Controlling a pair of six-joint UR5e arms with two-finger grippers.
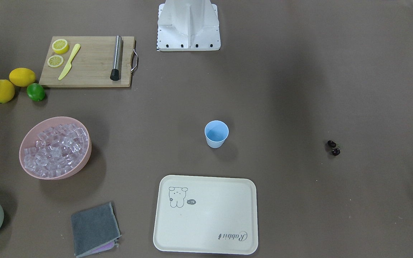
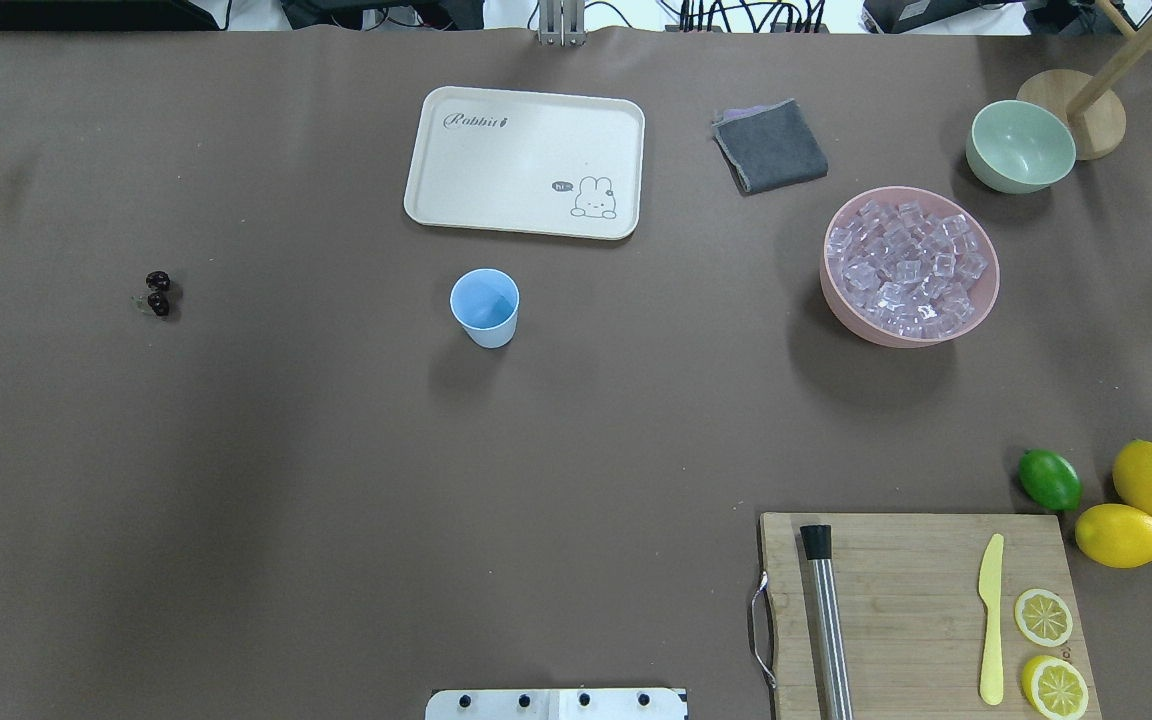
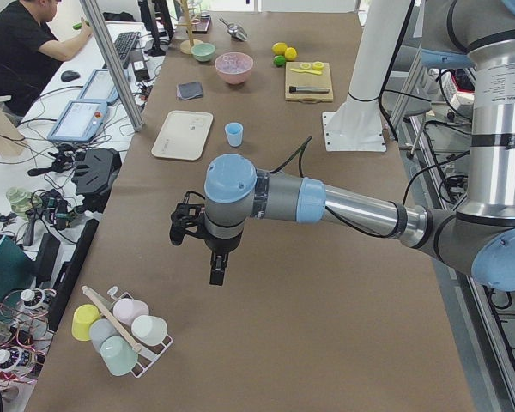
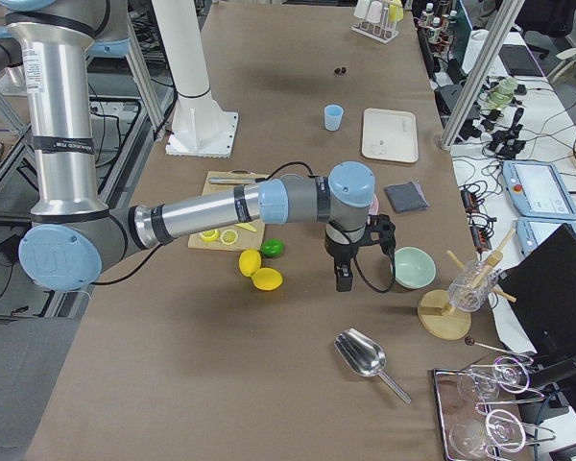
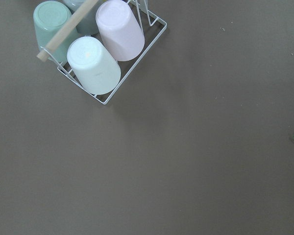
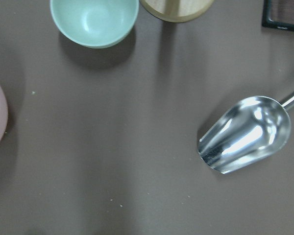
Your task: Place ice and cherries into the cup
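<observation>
Closest to the robot's base, a wooden cutting board (image 2: pixel 906 600) lies well off to the robot's right of the cup (image 2: pixel 484 308). It carries a steel muddler (image 2: pixel 826 625), a yellow knife (image 2: pixel 992 620) and two lemon slices (image 2: pixel 1043 617). Just past the board's far corner, a lime (image 2: pixel 1049 479) and two lemons (image 2: pixel 1119 535) sit on the brown table (image 2: pixel 336 480).

At mid-table the light-blue cup stands upright, its pale blue floor in plain view. The cherries (image 2: pixel 158 293), two dark fruits, lie on the table well apart from the cup, on the robot's left of it. Well apart on the cup's other side, a pink bowl (image 2: pixel 876 335) holds the ice (image 2: pixel 906 265), clear cubes heaped almost to its rim.

Beyond the cup lies a cream tray (image 2: pixel 524 160) printed with a rabbit. Farther to the robot's right of the cup are a folded grey cloth (image 2: pixel 770 147) and then a pale green bowl (image 2: pixel 1021 145), its smooth inside showing.

Farthest from the cup, the left gripper (image 3: pixel 216 273) hangs past the cherries, near a wire rack (image 5: pixel 152 40) of upturned tumblers (image 5: pixel 94 66). The right gripper (image 4: pixel 344 280) hangs at the opposite end of the table from the cup, near the green bowl and a steel scoop (image 6: pixel 245 134). Whether either gripper's fingers are apart or together cannot be told from here.
</observation>
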